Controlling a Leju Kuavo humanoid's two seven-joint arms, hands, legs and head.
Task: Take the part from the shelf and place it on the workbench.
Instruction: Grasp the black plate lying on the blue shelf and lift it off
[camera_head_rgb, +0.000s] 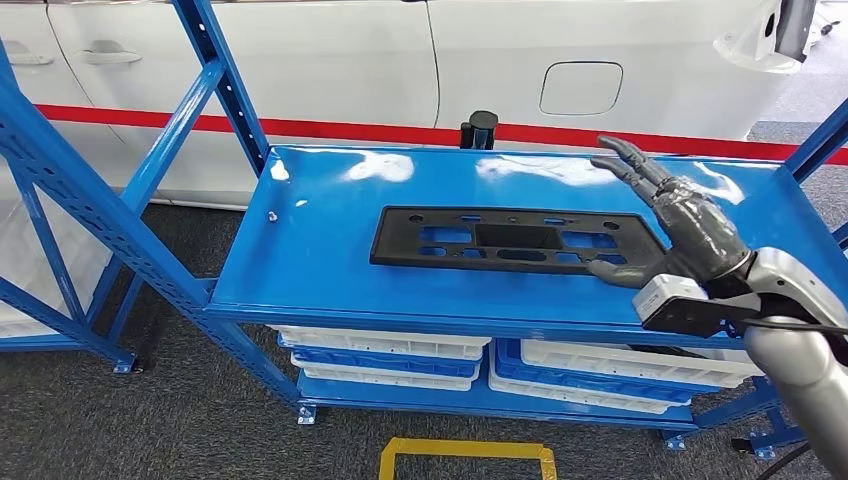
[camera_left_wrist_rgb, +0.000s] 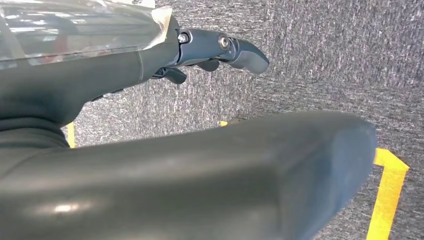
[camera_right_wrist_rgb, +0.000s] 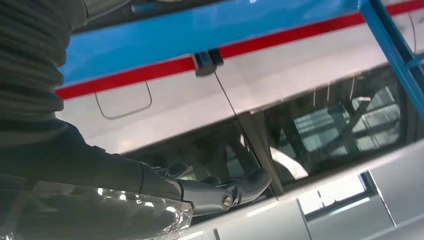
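A flat black plastic part (camera_head_rgb: 515, 240) with several cut-outs lies on the blue shelf top (camera_head_rgb: 320, 240). My right hand (camera_head_rgb: 672, 220) hovers at the part's right end, fingers spread and stretched out above the shelf, thumb close to the part's near right corner; nothing is in it. In the right wrist view the right hand's fingers (camera_right_wrist_rgb: 220, 192) are stretched out with nothing between them. The left wrist view has my left hand (camera_left_wrist_rgb: 210, 50) hanging over grey carpet, fingers extended and holding nothing.
A white car body with a red stripe (camera_head_rgb: 600, 60) stands behind the shelf. White and blue trays (camera_head_rgb: 400, 355) fill the lower level. Blue uprights and braces (camera_head_rgb: 150, 160) rise at the left, another upright (camera_head_rgb: 815, 145) at the right. Yellow floor tape (camera_head_rgb: 465, 455) marks the carpet.
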